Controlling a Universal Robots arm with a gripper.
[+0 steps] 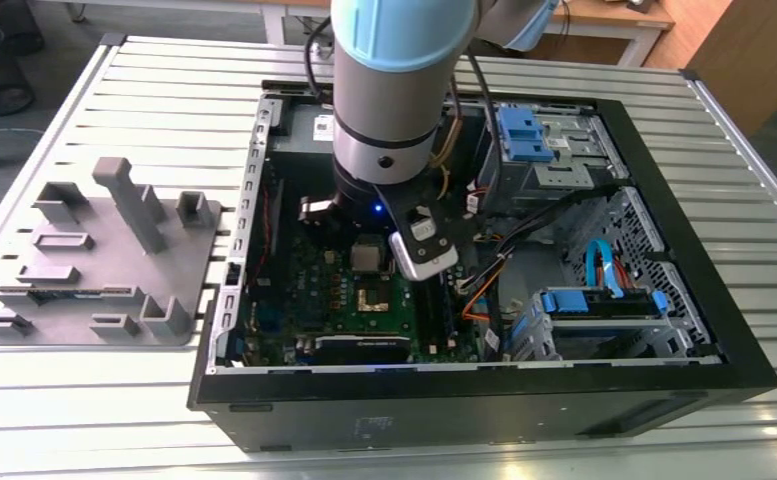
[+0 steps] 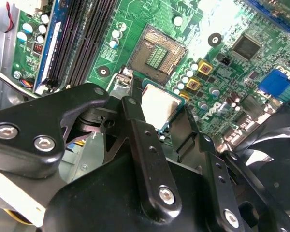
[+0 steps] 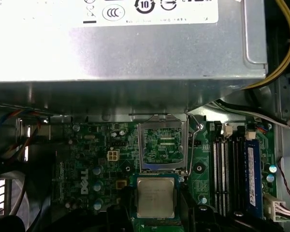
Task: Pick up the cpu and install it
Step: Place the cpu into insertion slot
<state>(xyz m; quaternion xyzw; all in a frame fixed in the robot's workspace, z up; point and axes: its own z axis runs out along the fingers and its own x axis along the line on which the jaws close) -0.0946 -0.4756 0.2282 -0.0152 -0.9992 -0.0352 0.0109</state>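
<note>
In the second wrist view, you lose the sides and near corner of the small flat square cpu [image 2: 159, 107] with the silver-grey metal top behind the black fingers [image 2: 135, 121] of the gripper [image 2: 157, 104], so where they seem to press it is covered. The first wrist view's edge cuts those fingers off. In the exterior view, the pale blue arm [image 1: 388, 90] hides much of the green motherboard [image 1: 315, 285].
</note>
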